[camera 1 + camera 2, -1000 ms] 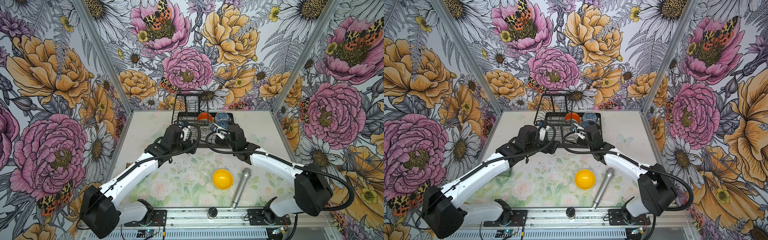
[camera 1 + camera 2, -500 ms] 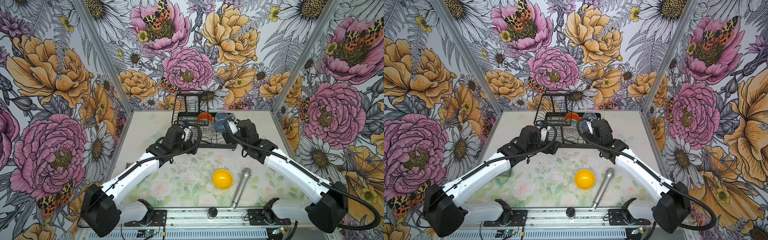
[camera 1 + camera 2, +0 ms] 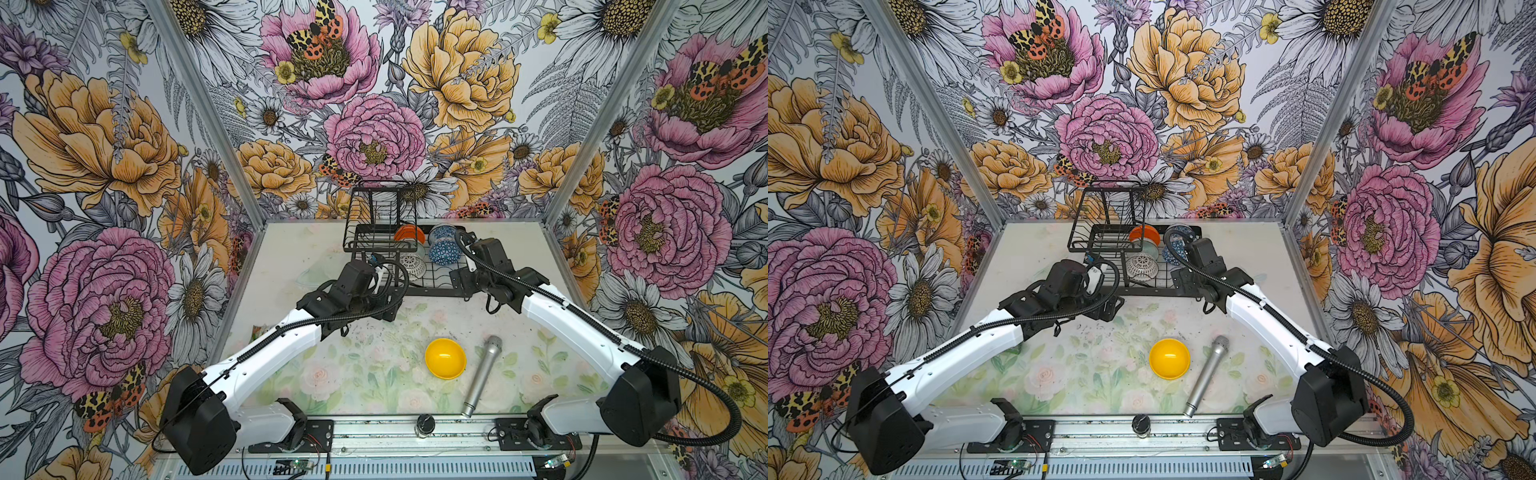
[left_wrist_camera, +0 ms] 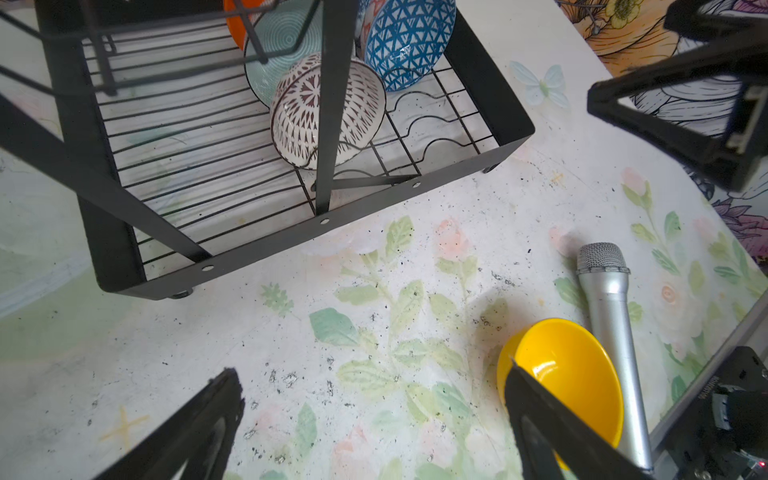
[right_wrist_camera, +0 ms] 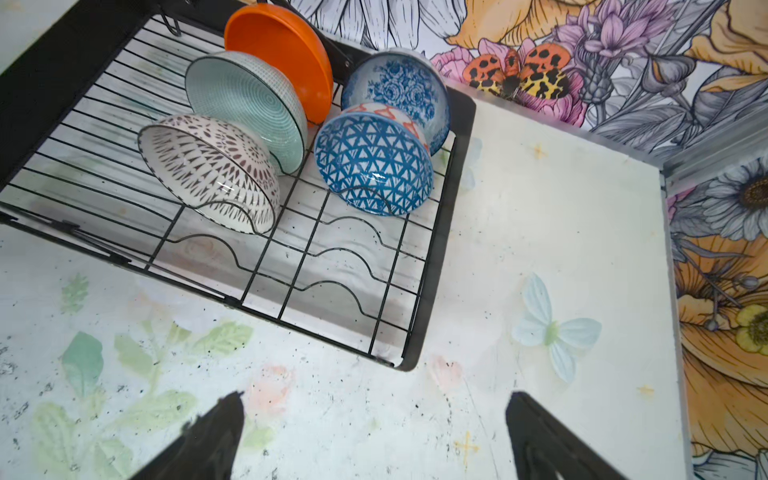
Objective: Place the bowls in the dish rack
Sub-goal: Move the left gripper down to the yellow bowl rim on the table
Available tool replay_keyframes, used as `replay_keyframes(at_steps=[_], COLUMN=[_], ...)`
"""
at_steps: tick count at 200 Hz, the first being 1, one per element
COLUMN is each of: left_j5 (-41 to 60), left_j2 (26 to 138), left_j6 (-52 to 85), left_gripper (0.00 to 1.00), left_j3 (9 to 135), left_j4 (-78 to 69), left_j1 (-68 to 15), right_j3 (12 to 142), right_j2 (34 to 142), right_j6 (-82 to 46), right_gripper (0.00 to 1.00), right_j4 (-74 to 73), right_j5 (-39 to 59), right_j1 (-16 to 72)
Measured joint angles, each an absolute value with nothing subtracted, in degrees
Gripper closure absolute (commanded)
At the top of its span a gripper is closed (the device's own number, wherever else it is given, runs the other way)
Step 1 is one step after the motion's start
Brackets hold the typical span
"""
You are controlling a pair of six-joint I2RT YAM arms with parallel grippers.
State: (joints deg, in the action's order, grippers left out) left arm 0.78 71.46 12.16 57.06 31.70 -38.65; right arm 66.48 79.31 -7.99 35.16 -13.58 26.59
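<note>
Five bowls are already in the dish rack (image 5: 62, 58), leaning in its wire slots: orange bowl (image 5: 282, 54), teal bowl (image 5: 245, 104), white lattice bowl (image 5: 208, 170), blue triangle bowl (image 5: 370, 166) and blue floral bowl (image 5: 399, 87). One to go, i.e. the yellow bowl (image 3: 444, 358). It sits mouth-up on the table (image 3: 374, 386), out in front of the rack on the arm-base side and well apart from it.

Both hands are released, jaws spread wide, nothing in them. The left hand (image 4: 372, 376) hangs near the rack's front edge. Its camera takes in the yellow bowl, w/ one finger overlapping the rim in that view; we can't tell any contact. The right hand (image 5: 374, 403) hovers by the rack's front corner at the blue-bowl end. Its camera is aimed at the rack, and the yellow bowl isn't in its view.

So we reckon the pick goes to the left hand, b/c the bowl lies ahead of it, away from the rack. The bowl's round, so there's no axis to line up. What matters is the mic (image 3: 482, 376), just beside the bowl on the side away from the left arm, w/ its long axis running roughly rack-to-front. Best grip the rim on the mic-free side.
</note>
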Motion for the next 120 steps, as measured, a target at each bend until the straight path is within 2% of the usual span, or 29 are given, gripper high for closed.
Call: replay_keyframes(at_steps=[65, 120], left_j5=[1.1, 1.2], left_j2=[71.9, 77.1], left_j6=[13.6, 15.3], left_gripper=[0.01, 0.01], left_j3=[54.6, 54.6], left_j4=[33.3, 33.3], left_j1=[-41.7, -45.8], right_j3=[67.5, 67.5], right_j2=[81.9, 82.1], right_j6=[-9.9, -10.1], right_gripper=[0.00, 0.00], right_j4=[36.1, 36.3], right_j5=[-11.2, -10.2], right_j1=[23.9, 23.9])
